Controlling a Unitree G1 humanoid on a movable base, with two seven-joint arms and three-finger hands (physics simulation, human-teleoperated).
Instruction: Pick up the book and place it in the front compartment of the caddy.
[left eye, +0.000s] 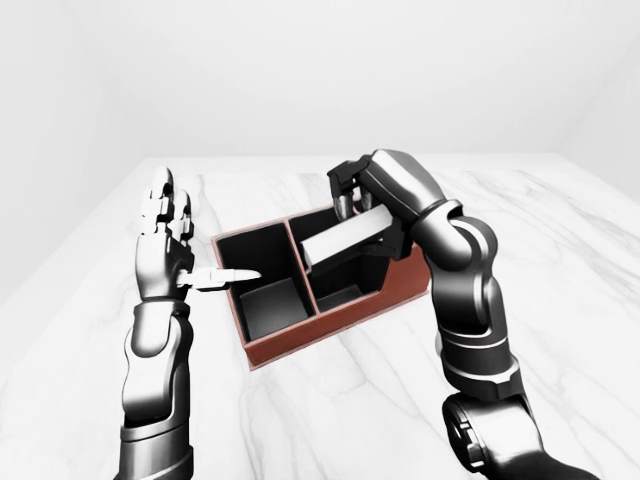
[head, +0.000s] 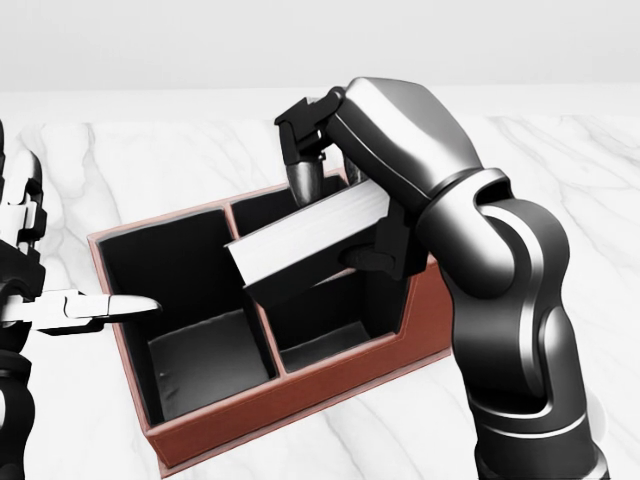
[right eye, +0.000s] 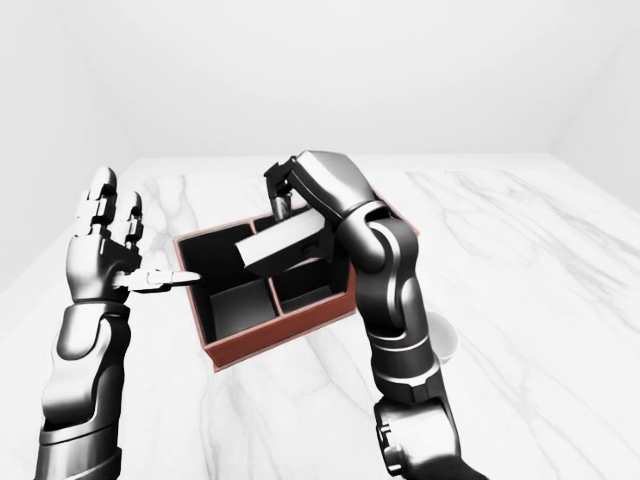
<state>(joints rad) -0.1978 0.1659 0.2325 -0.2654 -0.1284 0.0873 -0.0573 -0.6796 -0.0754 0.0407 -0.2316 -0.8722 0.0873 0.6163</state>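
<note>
The book (head: 300, 245) shows its white page edge and hangs tilted over the caddy, its left end above the middle divider. My right hand (head: 340, 225) is shut on it, with fingers (head: 303, 178) on its far side and the thumb on its near side. The caddy (head: 280, 400) is a red-brown box with black-lined compartments, lying askew on the marble table (head: 150, 160). My left hand (head: 60, 270) stands open at the caddy's left wall, its thumb (head: 125, 306) pointing right over the left compartment.
A small white cup-like thing (right eye: 446, 342) peeks out to the right of my right forearm in the right-eye view. The table's far edge (left eye: 350, 157) meets a plain white wall.
</note>
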